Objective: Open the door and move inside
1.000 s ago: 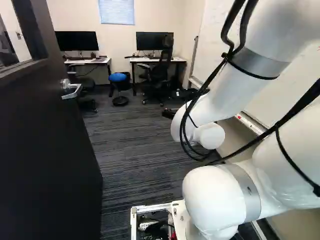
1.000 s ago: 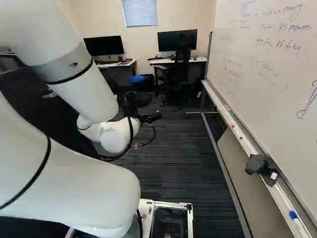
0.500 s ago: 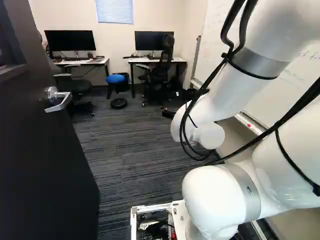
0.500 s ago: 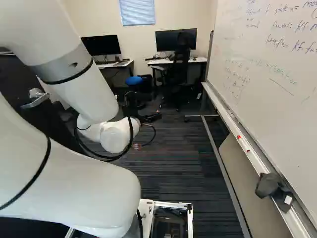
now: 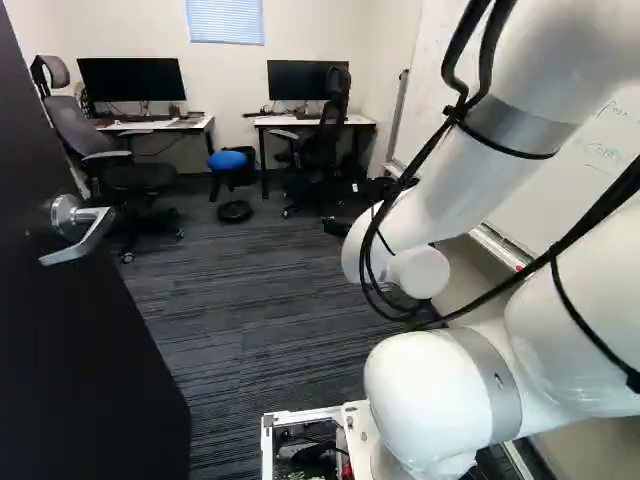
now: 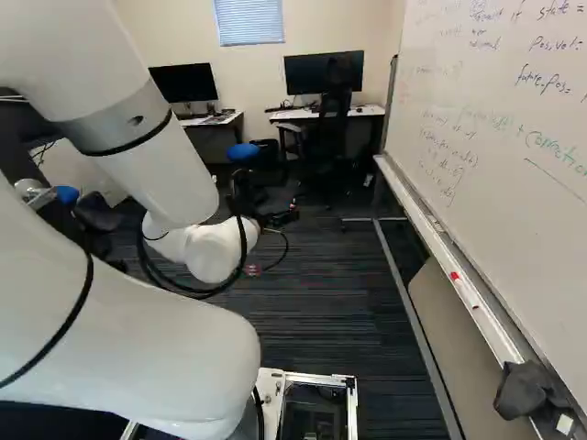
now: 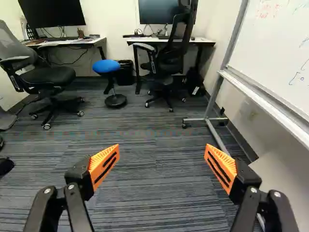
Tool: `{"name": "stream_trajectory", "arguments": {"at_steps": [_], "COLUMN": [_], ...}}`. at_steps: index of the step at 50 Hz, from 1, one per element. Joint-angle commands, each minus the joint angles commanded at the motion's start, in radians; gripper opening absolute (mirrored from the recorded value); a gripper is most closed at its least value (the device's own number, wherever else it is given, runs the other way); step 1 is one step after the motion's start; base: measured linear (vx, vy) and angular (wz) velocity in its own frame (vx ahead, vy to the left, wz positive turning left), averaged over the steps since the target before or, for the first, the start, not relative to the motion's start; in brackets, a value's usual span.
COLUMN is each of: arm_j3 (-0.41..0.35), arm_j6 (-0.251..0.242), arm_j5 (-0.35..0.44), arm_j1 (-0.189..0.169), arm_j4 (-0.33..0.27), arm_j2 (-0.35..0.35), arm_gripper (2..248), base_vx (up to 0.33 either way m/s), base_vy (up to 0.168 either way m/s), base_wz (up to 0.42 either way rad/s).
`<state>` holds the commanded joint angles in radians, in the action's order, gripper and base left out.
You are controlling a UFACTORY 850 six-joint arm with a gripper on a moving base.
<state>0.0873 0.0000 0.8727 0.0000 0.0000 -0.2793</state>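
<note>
The big dark door point(image 5: 80, 340) is open. It stands at the left of the left base view, and its shiny handle point(image 5: 75, 225) sticks out from it. The white arm point(image 5: 440, 205) reaches into the room, well apart from the handle. At its end is the black pincer point(image 6: 278, 219). In the wrist view its two orange pads point(image 7: 104, 164) are wide apart, with nothing held between them. Past them is the grey striped floor point(image 7: 149, 183).

Across the room, one table point(image 7: 91, 42) has a black screen point(image 7: 52, 12) on it, and a gray chair point(image 7: 48, 75) is near it. Another table point(image 7: 205, 42) has a screen point(image 5: 307, 82) too, with a black chair point(image 7: 171, 48) in front. A round blue stool point(image 7: 106, 66) sits between the two chairs. A window blind point(image 6: 249, 20) is up on the back wall.

A big whiteboard point(image 6: 486, 137) with writing on it stands at the right of the right base view. A dark, lumpy thing point(image 6: 523, 387) sits on its ledge, and a small red thing point(image 6: 454, 275) is there too.
</note>
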Motion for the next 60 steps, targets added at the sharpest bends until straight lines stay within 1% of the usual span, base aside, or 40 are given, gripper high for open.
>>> {"name": "stream_trajectory", "arguments": {"at_steps": [43,60], "arm_j3": [0.000,0.000], "arm_j6": [0.000,0.000], "arm_j5": [0.000,0.000], "arm_j1": [0.000,0.000], "arm_j4": [0.000,0.000], "arm_j2": [0.000,0.000], "arm_gripper": [247,247], "base_vx": [0.191,0.180], "base_vy": [0.001,0.031], "base_wz": [-0.006,0.145]}}
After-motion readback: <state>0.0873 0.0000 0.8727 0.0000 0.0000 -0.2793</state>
